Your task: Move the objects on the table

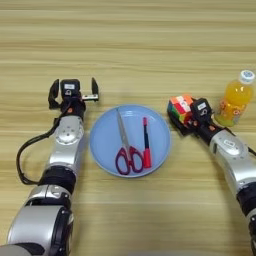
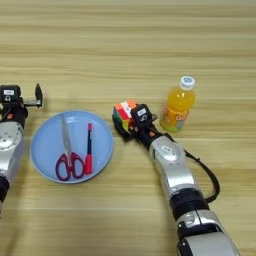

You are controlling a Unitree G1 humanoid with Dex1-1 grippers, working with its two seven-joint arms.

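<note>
A light-blue plate [image 1: 105,145] lies on the wooden table [image 1: 130,45], holding red-handled scissors [image 1: 126,150] and a slim red pen [image 1: 146,144] side by side. Right of the plate sits the multicoloured puzzle cube [image 1: 180,108], and my right gripper [image 1: 186,118] is closing on it. The orange-drink bottle [image 1: 236,99] with its white cap stands upright further right, apart from the gripper. My left gripper [image 1: 73,93] is held open above the table left of the plate, with nothing between its fingers.
A black cable [image 1: 22,155] loops beside my left forearm. Another cable [image 2: 210,175] hangs off my right arm. Bare wooden planks stretch across the far half of the table.
</note>
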